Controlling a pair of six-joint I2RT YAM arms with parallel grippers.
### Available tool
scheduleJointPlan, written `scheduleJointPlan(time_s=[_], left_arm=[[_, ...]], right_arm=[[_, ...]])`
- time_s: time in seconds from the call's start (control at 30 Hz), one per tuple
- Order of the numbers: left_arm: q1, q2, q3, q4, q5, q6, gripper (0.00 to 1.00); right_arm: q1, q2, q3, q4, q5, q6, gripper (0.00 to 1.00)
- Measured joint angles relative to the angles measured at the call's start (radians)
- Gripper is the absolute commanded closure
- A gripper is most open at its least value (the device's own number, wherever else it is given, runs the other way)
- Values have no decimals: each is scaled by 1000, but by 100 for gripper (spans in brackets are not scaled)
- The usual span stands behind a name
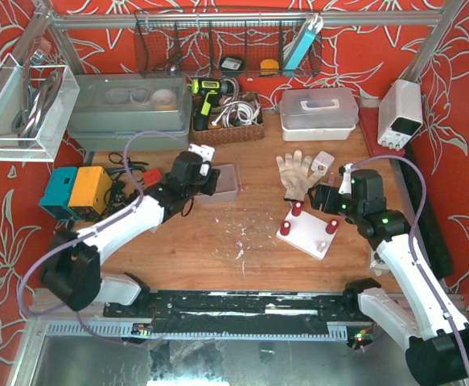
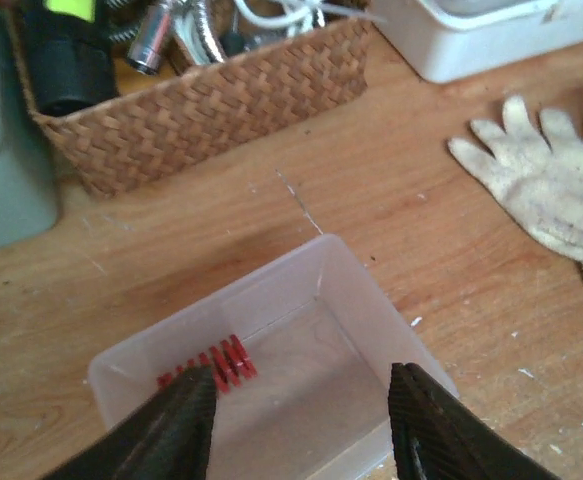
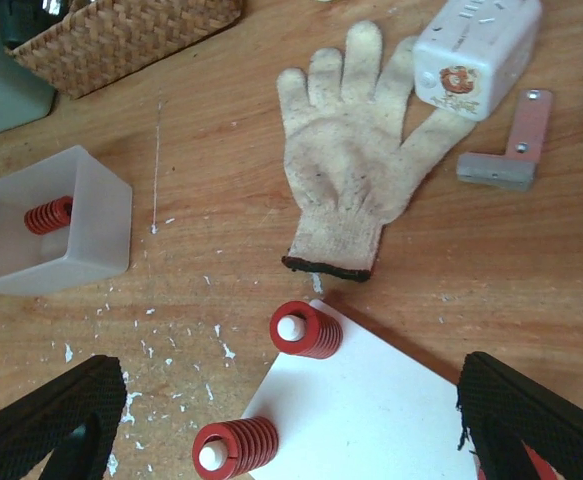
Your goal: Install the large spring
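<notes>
Wooden tabletop is carrying a translucent bin (image 2: 323,262) holding the red spring (image 2: 226,362). The left gripper (image 2: 301,405) is hovering spread above it, and the right gripper (image 3: 291,430) is hanging spread over the white post plate (image 3: 371,400). Descending well probably means centring the jaws across the coil, which is lying against one wall. The right wrist view is showing that coil with one end hidden by the bin's wall, while the left wrist view is hiding part behind a finger.

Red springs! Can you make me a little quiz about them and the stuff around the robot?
1. True or false: the loose red spring lies inside the clear box.
2. What lies just beyond the white plate? A) a glove B) a banana C) a cup
3. Fill in: the left tool above the clear box is ___ (open or shut).
Key: 1 true; 2 A; 3 open.
</notes>
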Motion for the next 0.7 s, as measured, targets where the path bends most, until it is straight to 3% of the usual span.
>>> scheduleJointPlan(time_s=[0.07,0.37,0.53,0.7], left_arm=[[12,61,54,-53,45,100,65],[12,309,237,-179,51,539,72],[20,439,290,-216,13,692,75],[40,510,335,-272,18,771,71]], right_arm=[[18,2,-14,23,2,-9,7],[106,3,-37,82,0,-36,5],[116,-1,-37,80,5,-59,5],[117,-1,-37,75,5,-68,4]])
